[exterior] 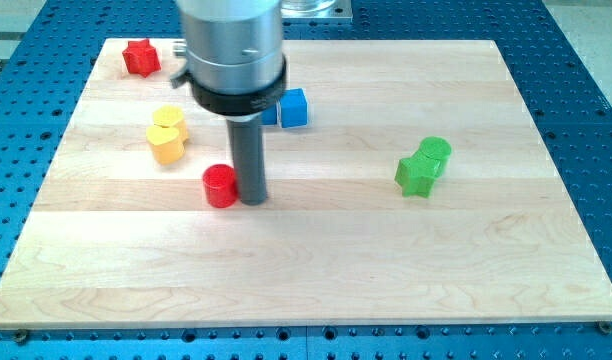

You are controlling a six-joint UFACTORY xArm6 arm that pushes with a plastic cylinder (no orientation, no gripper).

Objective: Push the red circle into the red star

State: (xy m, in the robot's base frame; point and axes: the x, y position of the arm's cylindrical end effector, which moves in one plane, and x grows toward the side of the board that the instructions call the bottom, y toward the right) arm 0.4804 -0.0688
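Observation:
The red circle [220,186] sits on the wooden board, left of centre. The red star [140,57] lies near the board's top left corner. My tip [252,197] rests on the board right beside the red circle, on its right side, touching or nearly touching it. The rod rises from there into the large grey arm body at the view's top.
A yellow heart-shaped block [167,134] lies between the red circle and the red star, up and left of the circle. A blue cube [291,108] sits partly behind the arm. Two green blocks [423,166] sit together at the right. The wooden board [316,280] lies on a blue perforated table.

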